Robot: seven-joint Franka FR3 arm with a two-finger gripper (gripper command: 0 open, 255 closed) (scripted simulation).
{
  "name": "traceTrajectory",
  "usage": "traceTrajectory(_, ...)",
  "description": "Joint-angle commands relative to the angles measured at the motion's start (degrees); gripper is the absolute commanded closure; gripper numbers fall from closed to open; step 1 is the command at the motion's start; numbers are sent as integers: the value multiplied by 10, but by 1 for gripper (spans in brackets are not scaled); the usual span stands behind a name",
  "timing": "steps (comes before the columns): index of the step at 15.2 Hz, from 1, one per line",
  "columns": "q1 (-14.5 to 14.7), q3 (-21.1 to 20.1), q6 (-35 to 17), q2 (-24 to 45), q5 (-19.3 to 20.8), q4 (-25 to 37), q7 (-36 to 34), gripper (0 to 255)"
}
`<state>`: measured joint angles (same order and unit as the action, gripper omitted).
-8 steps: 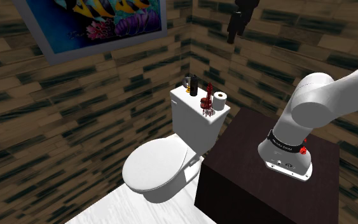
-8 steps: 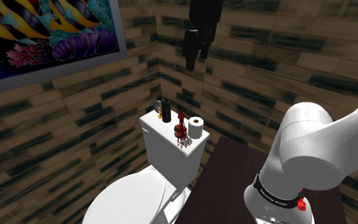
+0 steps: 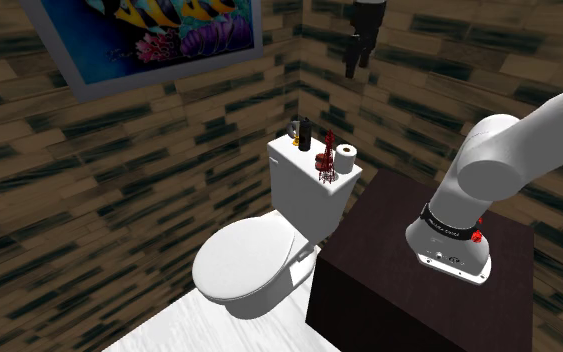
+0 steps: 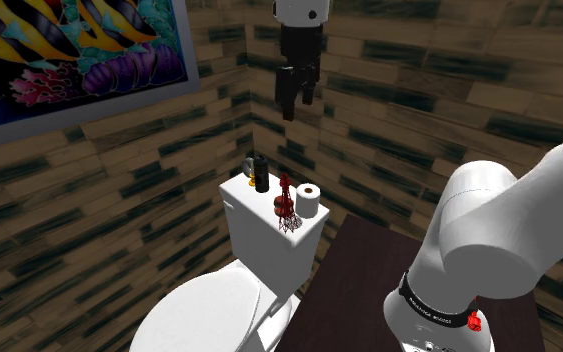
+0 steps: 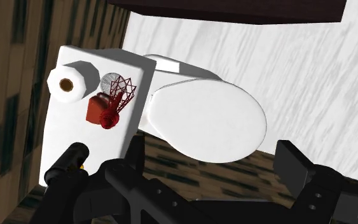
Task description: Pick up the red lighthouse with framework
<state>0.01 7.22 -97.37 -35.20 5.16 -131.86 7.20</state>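
The black gripper (image 4: 296, 100) hangs high near the wall corner, well above the toilet tank (image 4: 252, 228). Its two fingers are spread apart and pinch nothing. The red lighthouse (image 4: 285, 205) with its wire framework stands upright on the tank lid. A white paper roll (image 4: 311, 199) is just beside it on the second exterior view's right, and a black bottle (image 4: 262, 172) stands farther along the lid.

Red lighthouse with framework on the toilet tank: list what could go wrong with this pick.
The white paper roll stands close beside the red lattice-based lighthouse; the open black gripper, high above, could knock it while descending. The lighthouse stands near the white toilet tank's edge, so a nudge might tip it off. Its thin lattice may be hard to clasp.
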Motion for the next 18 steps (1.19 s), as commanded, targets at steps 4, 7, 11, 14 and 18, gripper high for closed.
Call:
traceTrajectory(4, -4, 47, -23, 113, -1, 36, 56, 0)
traceTrajectory(7, -6, 71, -33, 186, -9, 66, 90, 0)
traceTrajectory(11, -12, 96, -40, 287, -25, 112, 136, 0)
traceTrajectory(14, -20, 110, -40, 364, -41, 153, 171, 0)
traceTrajectory(18, -37, 118, -32, 469, -63, 215, 213, 0)
